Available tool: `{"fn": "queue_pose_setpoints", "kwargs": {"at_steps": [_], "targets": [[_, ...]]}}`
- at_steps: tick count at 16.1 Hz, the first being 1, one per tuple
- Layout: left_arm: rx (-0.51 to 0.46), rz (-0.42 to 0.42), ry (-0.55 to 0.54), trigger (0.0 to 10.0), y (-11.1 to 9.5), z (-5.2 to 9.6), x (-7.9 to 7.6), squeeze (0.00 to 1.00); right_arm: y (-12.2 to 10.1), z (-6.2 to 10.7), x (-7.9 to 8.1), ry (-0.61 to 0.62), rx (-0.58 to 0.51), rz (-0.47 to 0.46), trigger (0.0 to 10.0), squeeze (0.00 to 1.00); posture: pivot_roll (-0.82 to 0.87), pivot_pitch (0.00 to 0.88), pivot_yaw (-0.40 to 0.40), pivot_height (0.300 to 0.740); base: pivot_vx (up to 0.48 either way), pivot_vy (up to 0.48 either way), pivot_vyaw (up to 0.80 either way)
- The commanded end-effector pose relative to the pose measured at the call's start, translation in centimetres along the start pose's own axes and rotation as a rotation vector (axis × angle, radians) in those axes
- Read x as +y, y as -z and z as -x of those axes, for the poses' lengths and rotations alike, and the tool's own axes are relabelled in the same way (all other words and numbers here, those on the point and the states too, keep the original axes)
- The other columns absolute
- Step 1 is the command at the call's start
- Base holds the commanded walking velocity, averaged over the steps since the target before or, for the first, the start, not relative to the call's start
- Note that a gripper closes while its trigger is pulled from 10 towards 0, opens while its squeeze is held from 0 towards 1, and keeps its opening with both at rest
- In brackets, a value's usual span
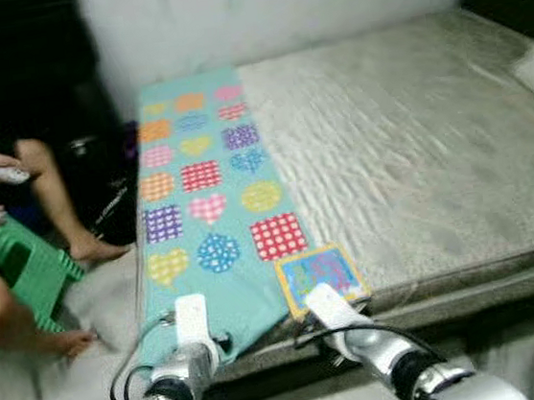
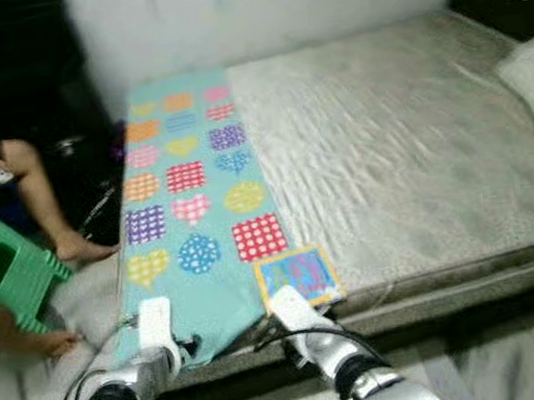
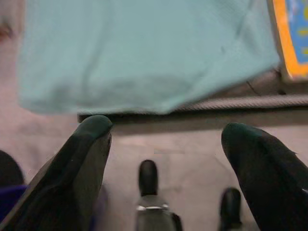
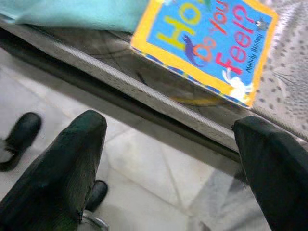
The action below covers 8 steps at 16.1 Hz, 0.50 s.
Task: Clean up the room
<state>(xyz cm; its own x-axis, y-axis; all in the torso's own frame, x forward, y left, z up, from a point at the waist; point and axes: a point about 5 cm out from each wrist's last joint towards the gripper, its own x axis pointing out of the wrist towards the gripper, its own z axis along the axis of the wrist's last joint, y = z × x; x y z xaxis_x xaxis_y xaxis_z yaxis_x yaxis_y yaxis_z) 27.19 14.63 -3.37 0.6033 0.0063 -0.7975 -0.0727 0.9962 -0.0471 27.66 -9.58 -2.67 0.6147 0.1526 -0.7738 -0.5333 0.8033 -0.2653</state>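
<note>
A children's book [image 1: 321, 277] with a yellow border lies flat at the front edge of the bed [image 1: 417, 163], just ahead of the right gripper [image 4: 168, 139], whose black fingers [image 4: 72, 159] stand spread at the mattress edge with nothing between them. From that gripper the book sits at about 12 o'clock, slightly to 11, its near side about parallel to the bed's front edge; the right arm is plainly the nearer. The left gripper [image 3: 163, 144], likewise spread and empty, faces the hanging hem of a teal heart-patterned blanket [image 1: 203, 188], which touches the book's 9 o'clock side. At 9 to 10 o'clock a person [image 1: 14, 181] sits by a green stool [image 1: 26, 266], well apart. The bed edge itself looks like the main obstacle.
</note>
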Motion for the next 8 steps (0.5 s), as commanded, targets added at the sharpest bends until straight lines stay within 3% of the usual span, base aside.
{"fn": "queue_pose_setpoints", "kwargs": {"at_steps": [1,3,8], "targets": [[-0.025,0.013,-0.009,10.0,-0.59,0.04,0.87,0.0,-0.97,-0.03,0.85,-0.026,-0.032,-0.016,10.0,0.0,-0.24,0.018,0.039,0.74,0.0,0.0,0.0],[-0.034,0.023,0.01,10.0,-0.77,0.04,0.71,0.0,-1.06,-0.03,0.83,-0.027,-0.036,-0.019,10.0,0.0,-0.24,0.018,0.039,0.74,0.0,0.0,0.0],[-0.038,0.019,0.014,10.0,-0.88,0.05,0.71,0.0,-1.24,-0.02,0.91,-0.033,-0.042,-0.007,10.0,0.0,-0.24,0.012,0.041,0.74,0.314,0.0,0.0]]}}
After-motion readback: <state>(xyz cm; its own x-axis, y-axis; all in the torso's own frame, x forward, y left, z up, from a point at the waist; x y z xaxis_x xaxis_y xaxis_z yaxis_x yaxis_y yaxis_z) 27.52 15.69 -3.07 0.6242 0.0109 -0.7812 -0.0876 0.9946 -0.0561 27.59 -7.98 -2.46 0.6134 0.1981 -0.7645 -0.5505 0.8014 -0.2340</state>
